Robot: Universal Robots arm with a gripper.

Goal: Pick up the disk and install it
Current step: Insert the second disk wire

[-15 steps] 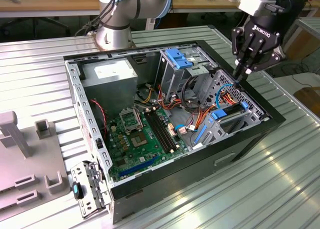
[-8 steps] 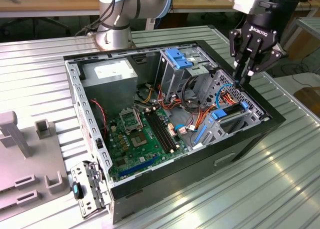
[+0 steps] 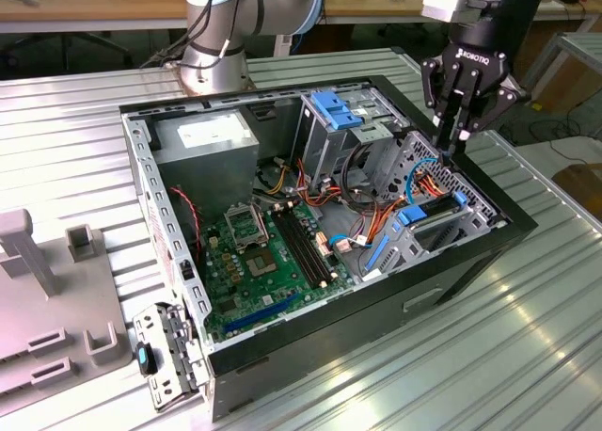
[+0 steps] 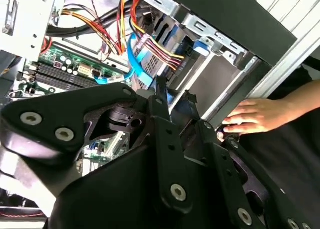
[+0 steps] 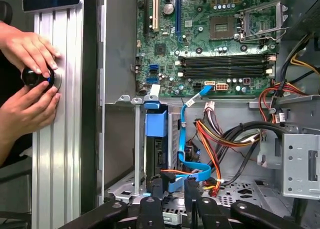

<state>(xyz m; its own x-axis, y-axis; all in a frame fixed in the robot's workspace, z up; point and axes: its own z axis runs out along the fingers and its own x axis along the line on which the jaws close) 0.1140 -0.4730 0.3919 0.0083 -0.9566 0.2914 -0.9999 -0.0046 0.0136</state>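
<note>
There was one computer case (image 3: 310, 252), one gripper (image 3: 458, 120), two hands (image 5: 27, 79), and, as far as could be made out, one disk (image 5: 156, 139).

The exterior view looks down at an angle from well back, facing the open computer case (image 3: 320, 224) on the ribbed metal table (image 3: 527, 337) — arm base behind it, gripper (image 3: 458, 130) over the case's end on the exterior view's right. The first wrist view sits close above the gripper (image 5: 172, 199), looking straight down into the case at the green circuit board (image 5: 210, 39) and the drive bay (image 5: 156, 139). The second wrist view is closer still — peering past the gripper's black links (image 4: 170, 159) at the cables (image 4: 145, 44) and the case wall. Both wrist views share the blue ribbon cable and the bay.
</note>
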